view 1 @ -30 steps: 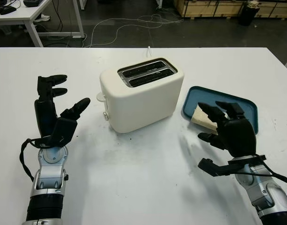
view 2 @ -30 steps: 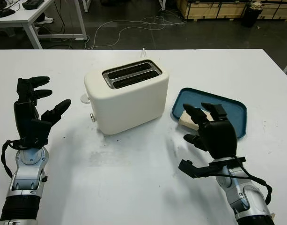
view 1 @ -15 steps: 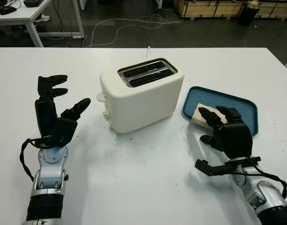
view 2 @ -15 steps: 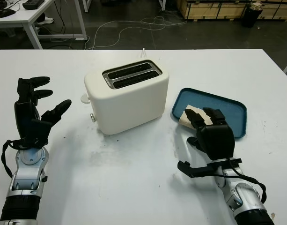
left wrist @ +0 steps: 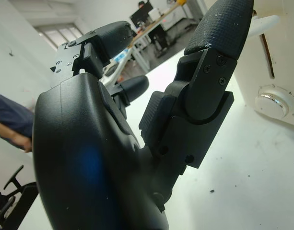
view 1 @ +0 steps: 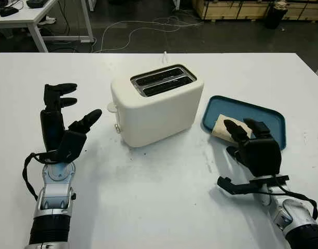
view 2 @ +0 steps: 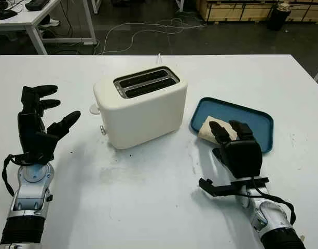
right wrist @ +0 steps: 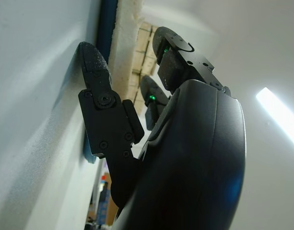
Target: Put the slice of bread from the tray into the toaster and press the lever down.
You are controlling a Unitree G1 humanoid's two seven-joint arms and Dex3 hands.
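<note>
A cream two-slot toaster point(view 1: 156, 104) stands mid-table with its lever point(view 1: 112, 108) and a dial on its left end. To its right a blue tray point(view 1: 252, 115) holds a slice of bread point(view 1: 221, 128) at its near left corner. My right hand point(view 1: 248, 140) is open just in front of the tray, its fingertips reaching over the bread's near edge. The bread's pale crust edge point(right wrist: 125, 43) shows close to the fingers in the right wrist view. My left hand point(view 1: 63, 122) is open, raised left of the toaster, apart from it.
The white table point(view 1: 148, 197) has bare room in front of the toaster and between my arms. Beyond its far edge are a dark floor with cables, another white table point(view 1: 29, 15) at the back left and wooden crates point(view 1: 236, 8) at the back right.
My right hand has drawn back toward me and sunk lower, leaving more of the bread uncovered. The left hand has barely moved.
</note>
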